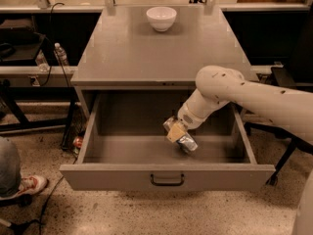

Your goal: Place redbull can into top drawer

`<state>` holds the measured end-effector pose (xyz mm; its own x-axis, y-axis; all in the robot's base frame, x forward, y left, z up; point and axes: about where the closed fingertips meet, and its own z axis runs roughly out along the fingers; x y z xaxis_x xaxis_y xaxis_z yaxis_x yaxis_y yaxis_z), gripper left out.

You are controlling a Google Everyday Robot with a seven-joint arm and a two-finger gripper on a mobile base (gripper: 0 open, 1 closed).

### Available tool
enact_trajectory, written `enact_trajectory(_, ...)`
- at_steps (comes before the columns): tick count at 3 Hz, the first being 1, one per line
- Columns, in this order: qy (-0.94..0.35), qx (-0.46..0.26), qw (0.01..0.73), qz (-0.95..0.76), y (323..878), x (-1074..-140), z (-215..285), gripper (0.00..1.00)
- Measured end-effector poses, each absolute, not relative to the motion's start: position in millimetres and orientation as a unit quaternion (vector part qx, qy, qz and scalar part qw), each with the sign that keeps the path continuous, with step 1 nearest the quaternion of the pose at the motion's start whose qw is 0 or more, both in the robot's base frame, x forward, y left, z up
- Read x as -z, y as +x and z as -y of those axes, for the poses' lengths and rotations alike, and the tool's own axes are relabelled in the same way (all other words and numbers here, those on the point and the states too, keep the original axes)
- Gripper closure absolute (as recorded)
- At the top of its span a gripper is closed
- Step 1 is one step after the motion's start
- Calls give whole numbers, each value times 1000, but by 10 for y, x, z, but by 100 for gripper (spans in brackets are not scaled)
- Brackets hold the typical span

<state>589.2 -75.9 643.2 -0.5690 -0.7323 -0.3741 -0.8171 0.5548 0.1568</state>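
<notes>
The top drawer (166,177) of the grey cabinet stands pulled wide open, its dark bar handle centred on the front panel. My white arm reaches from the right down into it. My gripper (177,132) is inside the drawer, right of its middle, low over the floor. The redbull can (186,142), shiny silver, lies tilted at the gripper's tip, its lower end at or near the drawer floor. Part of the can is hidden by the gripper.
A white bowl (161,18) stands at the back of the cabinet top (156,53). A clear bottle (60,53) sits at the left by cables. A small red can (78,142) lies on the floor left of the drawer. A person's shoe (30,184) is at the lower left.
</notes>
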Motion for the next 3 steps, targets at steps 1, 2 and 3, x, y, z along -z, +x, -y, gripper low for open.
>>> enact_trajectory(1,-444,-157,134,-872,5894,-6422,762,100)
enact_trajectory(2,-439,-160,136,-874,5893,-6397,786,77)
enact_trajectory(3,-437,-162,136,-874,5887,-6380,803,52)
